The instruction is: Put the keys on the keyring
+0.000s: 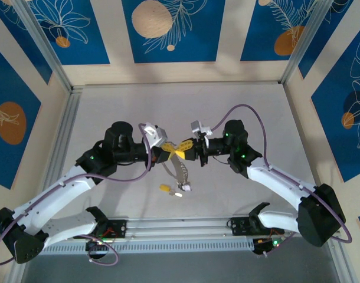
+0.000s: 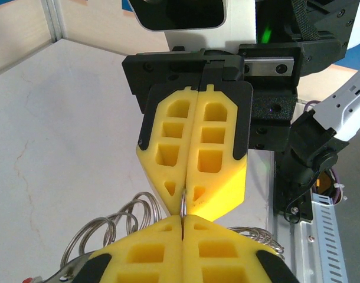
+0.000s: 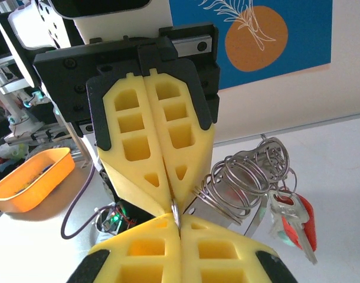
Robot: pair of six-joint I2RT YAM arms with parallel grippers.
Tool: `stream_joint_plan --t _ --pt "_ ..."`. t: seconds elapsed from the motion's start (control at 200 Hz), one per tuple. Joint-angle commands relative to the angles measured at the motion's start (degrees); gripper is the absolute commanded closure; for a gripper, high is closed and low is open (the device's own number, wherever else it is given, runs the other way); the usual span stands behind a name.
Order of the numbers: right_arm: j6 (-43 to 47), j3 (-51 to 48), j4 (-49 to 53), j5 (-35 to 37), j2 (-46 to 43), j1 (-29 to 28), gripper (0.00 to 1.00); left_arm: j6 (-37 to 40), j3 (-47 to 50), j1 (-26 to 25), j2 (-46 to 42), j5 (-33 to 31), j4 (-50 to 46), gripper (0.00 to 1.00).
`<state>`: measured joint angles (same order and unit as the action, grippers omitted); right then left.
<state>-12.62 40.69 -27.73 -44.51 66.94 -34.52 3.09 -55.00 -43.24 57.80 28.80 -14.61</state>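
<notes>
My left gripper [image 1: 175,150] and right gripper [image 1: 187,152] meet tip to tip above the middle of the table. Both are shut on the same thin metal ring [image 2: 184,203], also seen edge-on [image 3: 176,207]. I cannot tell whether that ring is the keyring itself or a small ring of a key. A bunch of wire rings [image 3: 246,177] hangs beside the pinch, with a key on a red tag [image 3: 298,227] dangling from it. Wire loops [image 2: 106,230] also fan out on the left. Below the grippers the bunch [image 1: 179,173] hangs down. Loose keys with a yellow tag [image 1: 165,188] and a white tag [image 1: 179,193] lie on the table.
An aluminium rail [image 1: 180,227] runs along the near edge between the arm bases. An orange tray [image 3: 32,177] shows at the left of the right wrist view. Frame posts and blue-patterned walls [image 1: 168,29] enclose the white table [image 1: 109,106].
</notes>
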Motion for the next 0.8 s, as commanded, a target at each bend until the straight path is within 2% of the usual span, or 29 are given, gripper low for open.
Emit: stream_joint_plan --t 0.0,0.26,0.435,0.61,0.795 --pt "1.8 1.1 -0.4 2.0 -2.8 -2.0 0.87 1.2 0.7 -1.0 -0.7 1.0 -0.8 1.00" --pt "3.2 0.3 7.0 3.6 -7.1 -0.5 0.68 3.0 -0.4 -1.0 -1.5 -0.7 -4.1 1.00" --pt "4.8 0.9 12.1 3.6 -8.6 0.5 0.69 4.0 -1.1 -1.0 -1.3 -1.0 -5.7 1.00" --pt "8.2 3.0 21.8 2.9 -9.4 1.2 0.68 6.3 -3.4 -1.0 -0.3 -1.1 -9.9 1.00" --pt "7.8 3.3 22.9 2.0 -7.9 0.3 0.67 8.9 -5.9 -1.1 1.2 -0.9 -14.6 1.00"
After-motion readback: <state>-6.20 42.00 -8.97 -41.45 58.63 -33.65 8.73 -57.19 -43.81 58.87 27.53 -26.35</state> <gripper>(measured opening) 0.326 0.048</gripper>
